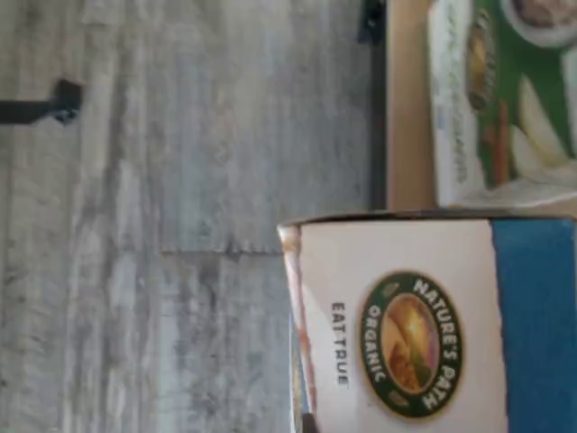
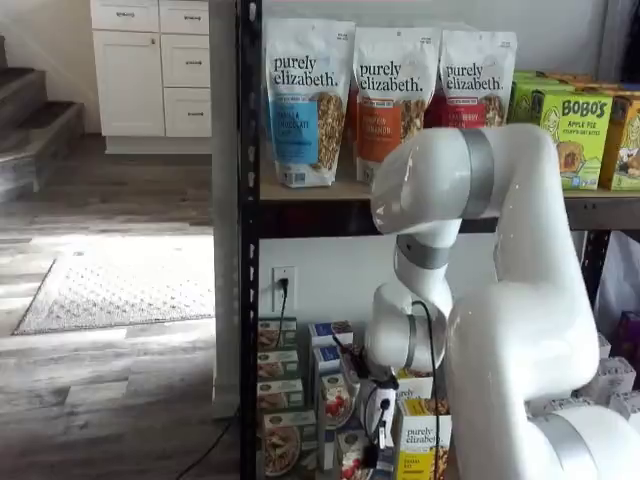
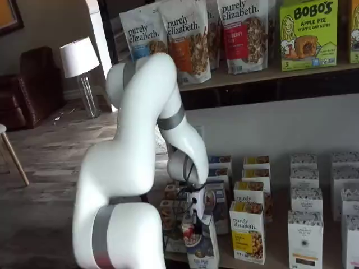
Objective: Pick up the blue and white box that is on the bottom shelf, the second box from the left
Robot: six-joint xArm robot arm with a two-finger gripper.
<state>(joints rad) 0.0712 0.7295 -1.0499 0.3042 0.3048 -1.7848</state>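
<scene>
The blue and white box [image 1: 406, 334] fills the near part of the wrist view, showing a Nature's Path logo, and it reaches out past the edge of the bottom shelf [image 1: 406, 117] over the floor. In a shelf view my gripper [image 3: 196, 224] hangs low in front of the rack, its black fingers at the top of that box [image 3: 203, 252], which stands forward of its row. The fingers appear closed on it. In a shelf view the gripper [image 2: 380, 435] is partly hidden behind the arm, beside the box [image 2: 345, 455].
A green box [image 1: 505, 99] stands on the shelf beside the blue and white one. A yellow purely elizabeth box [image 3: 247, 232] stands on its other side, with white boxes [image 3: 305, 238] further along. Granola bags [image 3: 188, 36] fill the wooden level above. Grey plank floor [image 1: 180, 225] lies below.
</scene>
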